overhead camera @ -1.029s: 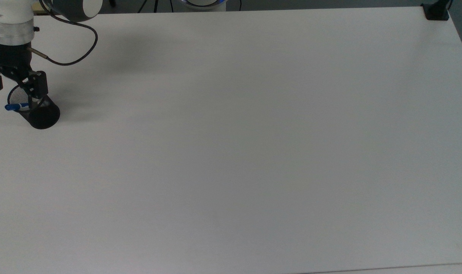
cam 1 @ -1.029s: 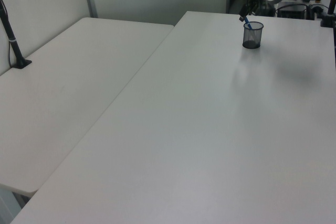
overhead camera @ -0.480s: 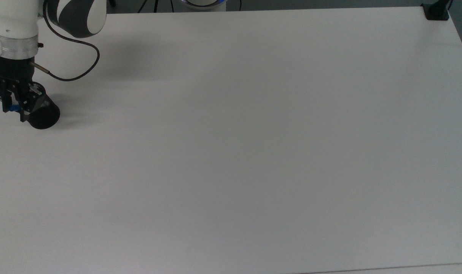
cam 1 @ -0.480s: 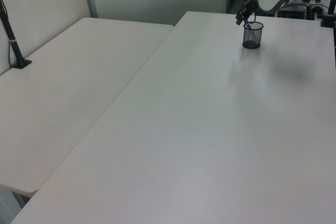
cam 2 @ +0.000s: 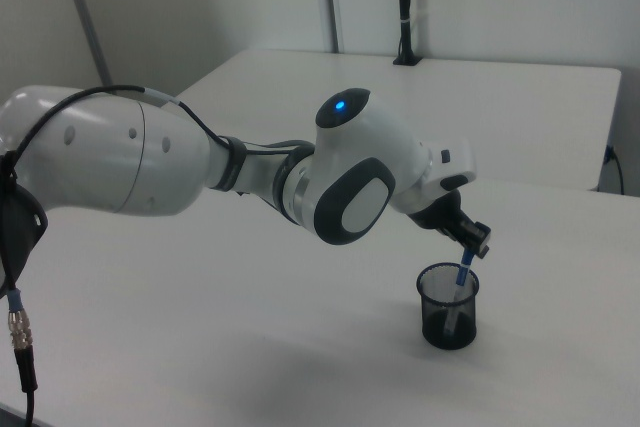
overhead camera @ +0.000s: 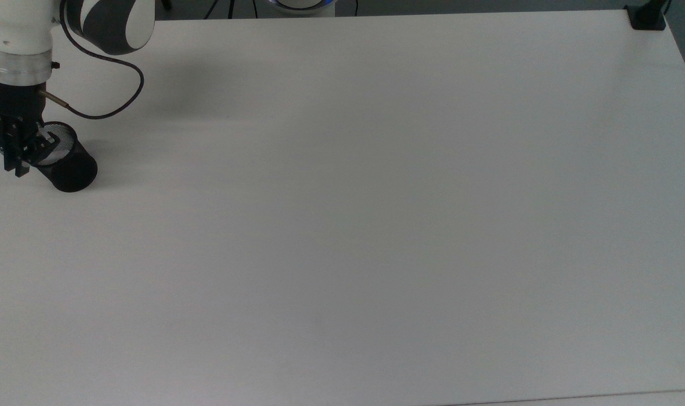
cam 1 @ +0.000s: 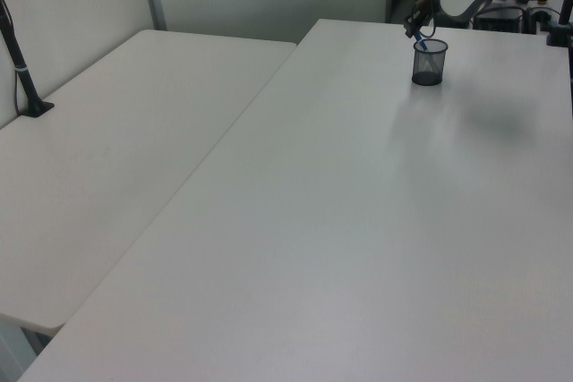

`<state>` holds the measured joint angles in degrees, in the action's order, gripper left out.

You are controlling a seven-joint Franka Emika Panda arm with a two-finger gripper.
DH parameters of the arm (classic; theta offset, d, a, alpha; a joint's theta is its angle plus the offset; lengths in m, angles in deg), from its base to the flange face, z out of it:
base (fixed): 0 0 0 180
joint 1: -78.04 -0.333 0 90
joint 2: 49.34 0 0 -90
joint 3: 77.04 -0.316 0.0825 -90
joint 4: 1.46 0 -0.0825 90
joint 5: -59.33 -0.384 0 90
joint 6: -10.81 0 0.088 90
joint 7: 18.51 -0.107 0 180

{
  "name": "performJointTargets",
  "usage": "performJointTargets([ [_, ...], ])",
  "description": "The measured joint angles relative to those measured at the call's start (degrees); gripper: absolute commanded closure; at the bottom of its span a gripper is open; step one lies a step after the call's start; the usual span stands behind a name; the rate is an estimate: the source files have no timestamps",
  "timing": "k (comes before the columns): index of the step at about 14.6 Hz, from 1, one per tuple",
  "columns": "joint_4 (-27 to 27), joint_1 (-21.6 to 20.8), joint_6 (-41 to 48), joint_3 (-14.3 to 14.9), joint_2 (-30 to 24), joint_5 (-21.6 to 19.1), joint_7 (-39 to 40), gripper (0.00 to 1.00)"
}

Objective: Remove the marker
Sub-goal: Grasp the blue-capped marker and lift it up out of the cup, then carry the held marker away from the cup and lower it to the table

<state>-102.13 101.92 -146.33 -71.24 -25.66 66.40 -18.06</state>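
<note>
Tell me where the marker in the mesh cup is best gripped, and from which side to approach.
Grip the marker at its blue top end, the part that clears the rim of the mesh cup. Come from above, along its slight lean: the cup's wall blocks the lower barrel. The end effector is already there.

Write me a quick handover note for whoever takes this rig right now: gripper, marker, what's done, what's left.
Gripper: shut on the marker's top end, just above the cup's rim.
Marker: leaning in the black mesh cup, lower part inside.
Cup: upright on the white table, near the top view's left edge.
Done: marker grasped.
Left: lift it clear of the cup and set it down.
</note>
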Motion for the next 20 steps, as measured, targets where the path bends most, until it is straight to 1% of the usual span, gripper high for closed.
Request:
performJointTargets([
  [3, 0.91, 0.36, -0.01, 0.01, -0.21, 0.0, -0.03, 1.0],
  [6, 1.9, 0.8, -0.03, 0.01, -2.54, -0.42, -0.09, 1.0],
  [8, 2.12, 0.75, 0.56, -0.2, -5.5, -3.24, -0.14, 1.0],
  [10, 2.89, 0.6, 5.86, -0.82, -8.83, -5.39, -0.14, 1.0],
  [11, 3.26, 0.56, 9.94, -1.72, -10.96, -5.83, -0.14, 1.0],
  [13, 3.48, 0.34, 18.73, -4.45, -15.17, -6.07, -0.14, 1.0],
  [14, 3.49, -0.08, 24.92, -6.5, -17.51, -6.08, -0.14, 1.0],
  [15, 3.6, -0.34, 30.44, -8.65, -18.7, -6.08, 0.27, 1.0],
  [17, 3.57, -1.49, 39.13, -12.89, -18.18, -6.11, 1.81, 1.0],
  [18, 3.47, -3.03, 41.88, -14.08, -16.94, -6.42, 2.03, 1.0],
  [19, 3.35, -4.39, 43.03, -14.62, -15.77, -6.89, 2.09, 1.0],
  [20, 3.16, -6.74, 43.69, -15.24, -13.69, -7.54, 2.12, 1.0],
])
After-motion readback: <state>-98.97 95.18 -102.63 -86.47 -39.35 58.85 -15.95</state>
